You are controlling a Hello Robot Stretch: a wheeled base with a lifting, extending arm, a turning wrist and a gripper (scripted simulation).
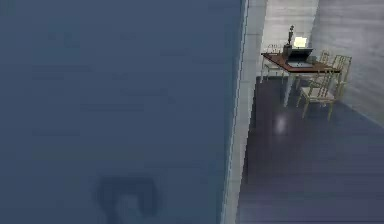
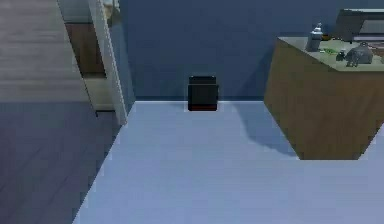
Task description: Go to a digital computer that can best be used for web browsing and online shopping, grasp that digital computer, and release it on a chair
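Sighting 1 laptop (image 1: 300,48) on a distant table (image 1: 274,58) among chairs (image 1: 323,88); I cannot tell the gripper's state or position.

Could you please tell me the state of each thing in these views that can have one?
laptop: lid open, screen dark, standing on the table.
chair: upright, drawn up beside the table.
black box: standing upright; whether it is open or closed cannot be told.
counter: carries several small things on top.
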